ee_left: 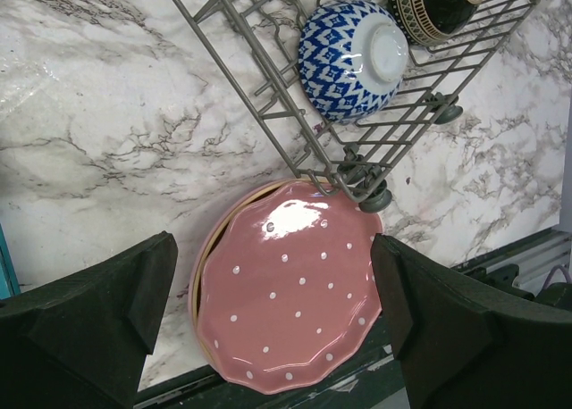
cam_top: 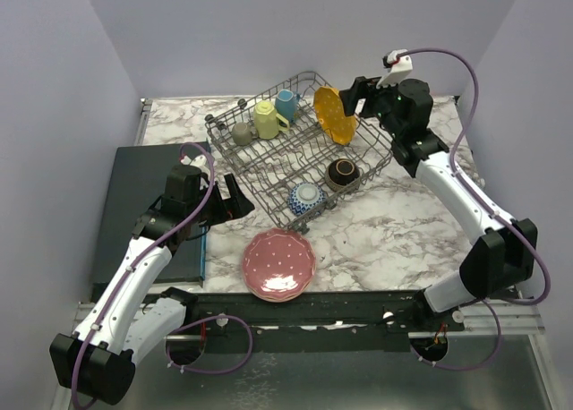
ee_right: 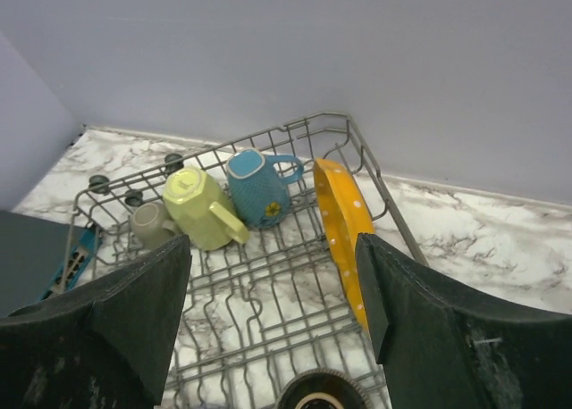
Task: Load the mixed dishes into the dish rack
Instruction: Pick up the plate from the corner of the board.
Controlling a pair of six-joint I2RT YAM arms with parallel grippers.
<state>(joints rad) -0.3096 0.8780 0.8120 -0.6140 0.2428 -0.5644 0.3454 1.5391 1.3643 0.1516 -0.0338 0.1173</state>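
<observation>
Mid-load at the dish rack (cam_top: 301, 156). In the overhead view the rack sits at centre frame on the marbled worktop (cam_top: 403, 222), and I count six pieces already aboard. An orange plate (cam_top: 333, 115) stands on edge at the rack's upper right. A blue mug (cam_top: 286, 104), a yellow mug (cam_top: 266, 121) and an olive mug (cam_top: 242, 133) are clustered along the upper left. A dark brown bowl (cam_top: 343, 174) and a blue-patterned bowl (cam_top: 306, 196) lie in the lower right corner.

My right tool (cam_top: 357, 95) hangs just beside the orange plate, fingers spread and gripping nothing. The plate seems to stand on its own between the tines.

My left tool (cam_top: 237, 200) is at centre left of the overhead frame, also released and wide. Its wrist camera looks down between its fingers at the scalloped pink plate (ee_left: 290, 288), low in the picture. That plate lies flat on the worktop, just off the rack's near corner foot, with a peach plate (ee_left: 202, 268) showing as a thin rim beneath it (I cannot tell whether more are stacked under there). A dark mat (cam_top: 143, 195) fills the left side.

By my reckoning most of the job is done, and the pink-and-peach stack is what is left to lift in.
</observation>
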